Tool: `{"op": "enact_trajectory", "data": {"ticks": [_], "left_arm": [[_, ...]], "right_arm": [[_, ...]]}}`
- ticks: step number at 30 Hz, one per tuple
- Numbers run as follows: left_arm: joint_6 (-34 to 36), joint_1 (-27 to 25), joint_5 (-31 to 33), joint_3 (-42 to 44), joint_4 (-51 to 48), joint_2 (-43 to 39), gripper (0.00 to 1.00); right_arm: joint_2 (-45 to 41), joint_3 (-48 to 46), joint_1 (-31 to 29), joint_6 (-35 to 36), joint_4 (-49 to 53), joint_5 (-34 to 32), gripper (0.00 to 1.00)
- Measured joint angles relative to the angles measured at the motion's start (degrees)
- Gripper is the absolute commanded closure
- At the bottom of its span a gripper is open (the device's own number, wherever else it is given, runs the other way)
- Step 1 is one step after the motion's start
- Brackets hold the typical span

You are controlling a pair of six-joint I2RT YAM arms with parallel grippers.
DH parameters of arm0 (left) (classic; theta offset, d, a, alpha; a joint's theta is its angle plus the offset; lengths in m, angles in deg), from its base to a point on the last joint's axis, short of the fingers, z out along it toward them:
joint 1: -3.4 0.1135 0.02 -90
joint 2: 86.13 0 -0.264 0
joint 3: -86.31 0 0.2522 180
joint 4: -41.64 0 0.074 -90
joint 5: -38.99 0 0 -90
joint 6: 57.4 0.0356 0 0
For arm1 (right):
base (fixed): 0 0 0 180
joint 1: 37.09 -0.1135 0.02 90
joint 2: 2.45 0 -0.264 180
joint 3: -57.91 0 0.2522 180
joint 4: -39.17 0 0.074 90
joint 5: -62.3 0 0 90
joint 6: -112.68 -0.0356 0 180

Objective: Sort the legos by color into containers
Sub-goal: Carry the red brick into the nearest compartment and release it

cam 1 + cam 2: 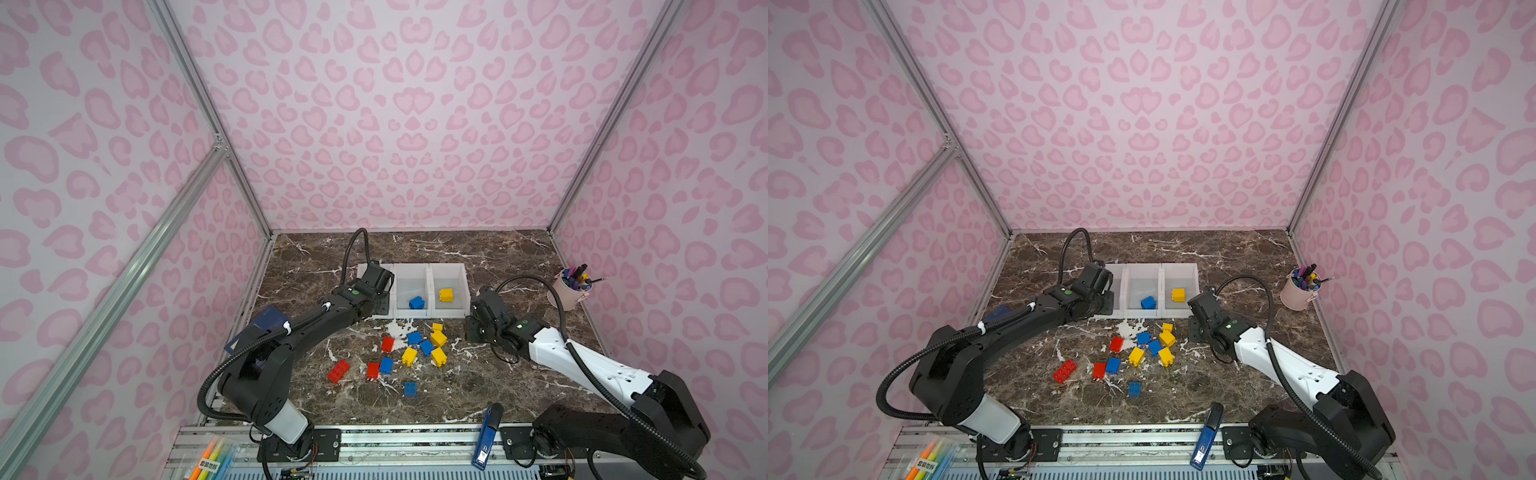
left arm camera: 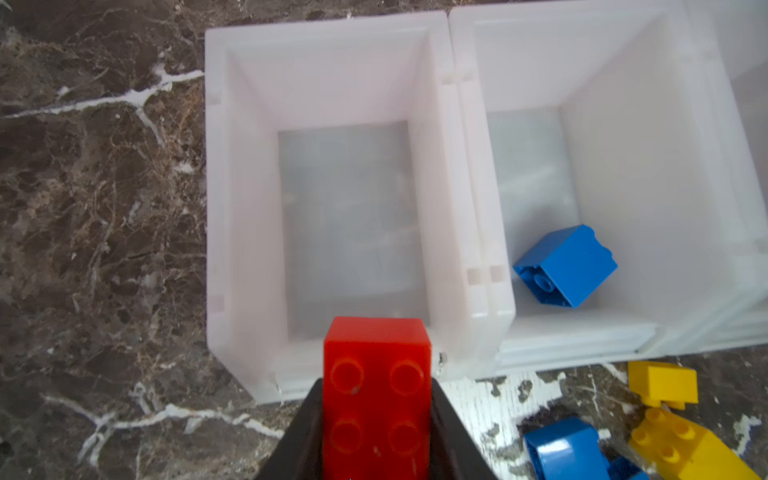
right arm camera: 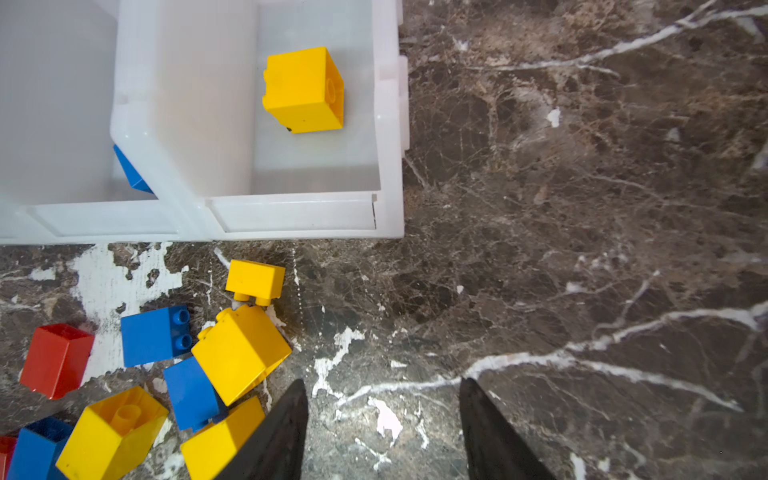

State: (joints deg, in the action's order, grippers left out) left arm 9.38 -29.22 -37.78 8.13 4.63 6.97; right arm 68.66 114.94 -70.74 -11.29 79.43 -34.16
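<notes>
Left gripper (image 2: 376,395) is clamping a red lego (image 2: 376,349) at the front lip of the empty left container (image 2: 249,208), bin lying straight ahead. Right gripper (image 3: 382,395) is hanging open over tabletop (image 3: 582,208) beside loose legos (image 3: 239,353).

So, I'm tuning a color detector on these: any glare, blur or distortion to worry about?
In both top views, wide-angle stretch splays the pink walls, legos small but distinct; in the left wrist view, white containers look washed out, the red lego in the left end effector sharp; in the right wrist view, the binned yellow lego crisp.
</notes>
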Motion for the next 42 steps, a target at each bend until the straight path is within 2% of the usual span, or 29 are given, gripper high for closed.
{"op": "enact_trajectory", "data": {"ticks": [9,14,19,28,42], "left_arm": [[2.7,4.1,-2.9,-7.3,1.3,12.3,0.63],[3.3,4.8,-4.0,-8.1,2.2,15.4,0.62],[3.3,4.9,-4.4,-8.1,2.5,15.6,0.61],[3.2,5.0,-5.4,-8.0,3.0,15.1,0.48],[2.5,5.1,-5.5,-4.9,3.9,9.9,0.46]], "right_arm": [[-2.5,-0.8,-0.1,-0.5,0.6,-0.9,0.41],[-3.8,-1.6,0.0,-1.0,1.3,-1.6,0.41],[-3.9,-1.8,-0.1,-1.2,2.0,-1.7,0.41],[-4.4,-2.0,-0.1,-1.4,2.1,-1.7,0.4],[-4.3,-1.7,-0.6,-1.1,2.4,-1.5,0.4]]}}
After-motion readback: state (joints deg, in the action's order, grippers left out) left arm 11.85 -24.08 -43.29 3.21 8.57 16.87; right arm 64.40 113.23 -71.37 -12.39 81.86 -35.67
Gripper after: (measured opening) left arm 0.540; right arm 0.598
